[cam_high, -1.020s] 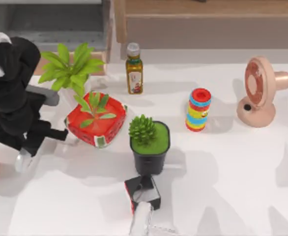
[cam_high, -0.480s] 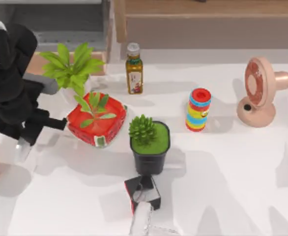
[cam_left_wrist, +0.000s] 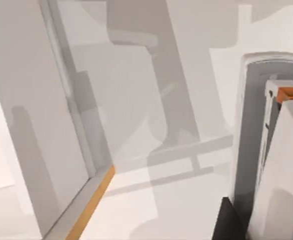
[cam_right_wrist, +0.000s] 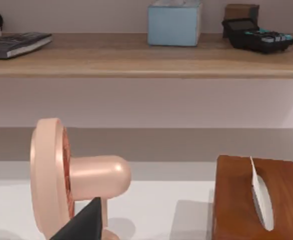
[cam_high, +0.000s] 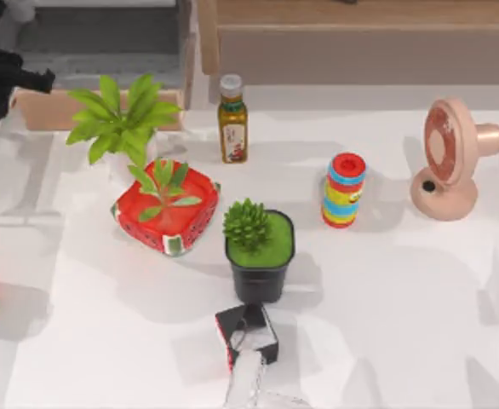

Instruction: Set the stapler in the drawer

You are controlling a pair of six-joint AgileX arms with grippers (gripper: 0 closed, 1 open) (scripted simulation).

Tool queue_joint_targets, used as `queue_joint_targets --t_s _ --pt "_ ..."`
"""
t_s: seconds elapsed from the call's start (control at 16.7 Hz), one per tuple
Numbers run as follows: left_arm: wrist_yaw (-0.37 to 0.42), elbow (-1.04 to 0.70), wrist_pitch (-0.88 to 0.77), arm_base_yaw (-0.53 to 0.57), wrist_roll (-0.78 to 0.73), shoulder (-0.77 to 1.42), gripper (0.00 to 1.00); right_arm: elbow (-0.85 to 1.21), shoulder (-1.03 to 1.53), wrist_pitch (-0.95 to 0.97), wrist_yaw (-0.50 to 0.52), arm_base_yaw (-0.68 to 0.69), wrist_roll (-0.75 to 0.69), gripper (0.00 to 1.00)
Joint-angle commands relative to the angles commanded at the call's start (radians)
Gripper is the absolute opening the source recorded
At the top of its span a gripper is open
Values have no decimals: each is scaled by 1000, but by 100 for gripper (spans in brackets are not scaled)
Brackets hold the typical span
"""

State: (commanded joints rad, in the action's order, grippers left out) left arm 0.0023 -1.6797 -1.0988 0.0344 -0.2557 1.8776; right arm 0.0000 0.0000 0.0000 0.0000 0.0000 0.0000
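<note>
My left gripper (cam_high: 7, 75) is at the table's back left corner, beside the open drawer (cam_high: 105, 47), whose grey inside sits behind a pale tan front panel (cam_high: 54, 111). In the left wrist view the white stapler (cam_left_wrist: 256, 140), with its dark grey seam, stands close in my left gripper (cam_left_wrist: 236, 220), which is shut on it. It hangs above the white table top, with the tan edge (cam_left_wrist: 94, 200) below. My right gripper (cam_right_wrist: 81, 227) is parked off to the right, facing the pink fan (cam_right_wrist: 51, 175).
On the table stand a leafy plant (cam_high: 117, 123), a red watermelon pot (cam_high: 166, 209), an oil bottle (cam_high: 232, 119), a black-potted succulent (cam_high: 258, 247), a striped can (cam_high: 345, 189) and the fan (cam_high: 450, 158). A black-and-red box (cam_high: 248, 334) lies near the front edge. The wide cabinet (cam_high: 360, 43) is behind.
My left arm has swung from the table's left side toward the back left corner, carrying the stapler up beside the drawer. Nothing else has moved.
</note>
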Motion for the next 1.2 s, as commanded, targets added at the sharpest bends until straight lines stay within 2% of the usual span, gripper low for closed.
queue_joint_targets --t_s 0.42,0.66,0.9,1.2 --pt "-13 -519 -174 -247 -89 330 0 0 0 0 0 0 0 100" --pt "-7 -740 -258 -347 -102 573 0 0 0 0 0 0 0 100" --pt "7 -864 -342 -369 -105 741 0 0 0 0 0 0 0 100" --pt "9 -895 -382 -367 -107 782 0 0 0 0 0 0 0 100"
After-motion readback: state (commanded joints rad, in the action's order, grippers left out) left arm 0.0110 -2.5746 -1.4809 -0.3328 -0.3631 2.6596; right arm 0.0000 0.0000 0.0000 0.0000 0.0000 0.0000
